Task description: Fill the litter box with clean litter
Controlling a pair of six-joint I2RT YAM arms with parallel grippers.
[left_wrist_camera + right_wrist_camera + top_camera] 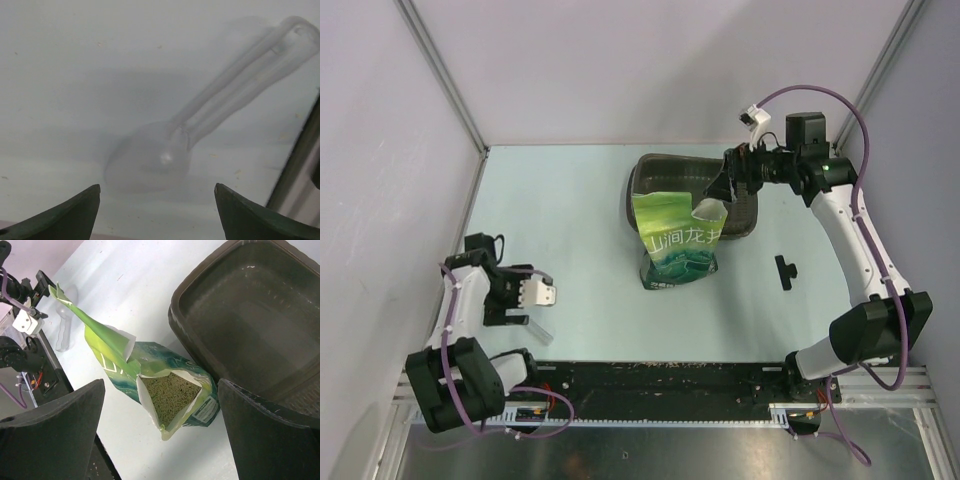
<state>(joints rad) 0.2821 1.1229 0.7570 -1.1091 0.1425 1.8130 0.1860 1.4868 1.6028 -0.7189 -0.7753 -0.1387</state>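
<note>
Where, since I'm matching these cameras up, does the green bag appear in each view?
Top external: the green bag stands at centre, on the near side of the litter box.
Left wrist: not in it.
Right wrist: lower centre, its open top facing the camera, left of the litter box.
Shared landmark: the litter box, in both those views.

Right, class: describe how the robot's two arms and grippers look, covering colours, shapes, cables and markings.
Both the left arm and right arm have white links, bulky black joints and looping purple cables. A small green light glows near the right wrist. The left gripper and right gripper have dark, wedge-shaped fingers.
</note>
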